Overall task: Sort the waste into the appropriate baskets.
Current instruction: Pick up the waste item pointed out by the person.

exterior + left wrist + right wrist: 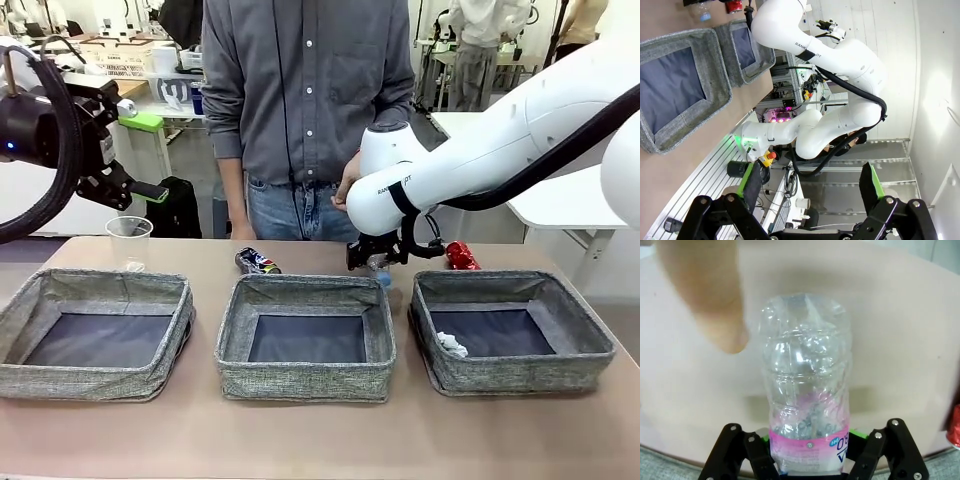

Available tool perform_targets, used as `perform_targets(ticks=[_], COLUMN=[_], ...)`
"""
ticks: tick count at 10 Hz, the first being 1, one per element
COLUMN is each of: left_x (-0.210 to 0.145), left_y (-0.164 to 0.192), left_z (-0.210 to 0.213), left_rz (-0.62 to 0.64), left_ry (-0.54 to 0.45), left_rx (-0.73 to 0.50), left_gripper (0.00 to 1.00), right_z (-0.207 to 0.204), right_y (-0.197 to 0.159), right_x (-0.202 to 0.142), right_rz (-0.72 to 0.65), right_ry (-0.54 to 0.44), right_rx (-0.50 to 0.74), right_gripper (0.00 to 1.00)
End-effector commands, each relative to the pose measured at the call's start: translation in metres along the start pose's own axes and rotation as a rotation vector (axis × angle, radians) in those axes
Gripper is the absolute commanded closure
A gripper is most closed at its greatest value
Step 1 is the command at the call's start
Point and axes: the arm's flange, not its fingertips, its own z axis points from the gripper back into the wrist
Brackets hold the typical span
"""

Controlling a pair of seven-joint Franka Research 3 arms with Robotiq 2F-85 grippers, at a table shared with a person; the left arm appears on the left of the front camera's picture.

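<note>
The tan bench [320, 440] carries three square grey woven-fabric baskets in a row. The loose waste lies behind them on the side of the person [300, 100], I judge so that each piece can be drawn straight back into a bin.

My white right arm [480, 150] reaches behind the gap between the middle basket [300, 382] and the right basket [520, 378]. The right jaws are closed in on the label end of the crumpled clear plastic bottle with pink label [807, 390], green pads against its sides. The bottle looks to be lying on the bench. Gripping at the label band seems sensible to me, as the thin body would buckle.

My left arm [40, 130] is held high and out of the way, its left jaws spread wide with nothing between them.

The left basket [30, 378] and the middle one are empty; the right one holds a small white paper wad [452, 346].

Not yet sorted:
- A clear plastic cup [129, 241] stands behind the left basket.
- A crushed dark patterned can [257, 262] lies behind the middle one.
- A crushed red can [461, 256] lies behind the right one.
</note>
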Motion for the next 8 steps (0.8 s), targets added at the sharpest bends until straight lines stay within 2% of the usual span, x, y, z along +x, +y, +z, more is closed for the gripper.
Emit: perform_targets(ticks=[1, 5, 7, 8], left_x=[-0.002, -0.002, -0.002, -0.002], left_y=[-0.003, -0.003, -0.003, -0.003], left_z=[0.001, 0.001, 0.001, 0.001], left_rz=[0.005, 0.005, 0.005, 0.005], left_ry=[0.014, 0.014, 0.014, 0.014], left_rx=[0.008, 0.008, 0.008, 0.008], left_gripper=[0.00, 0.00, 0.00, 0.00], right_z=[0.000, 0.023, 0.077, 0.114], right_y=[-0.007, -0.041, -0.081, -0.090], right_x=[-0.005, -0.012, -0.038, -0.060], right_rz=[-0.047, -0.092, -0.219, -0.251], right_ry=[-0.031, -0.039, -0.021, 0.042], right_rx=[-0.031, -0.011, 0.060, 0.154], right_gripper=[1.00, 1.00, 1.00, 1.00])
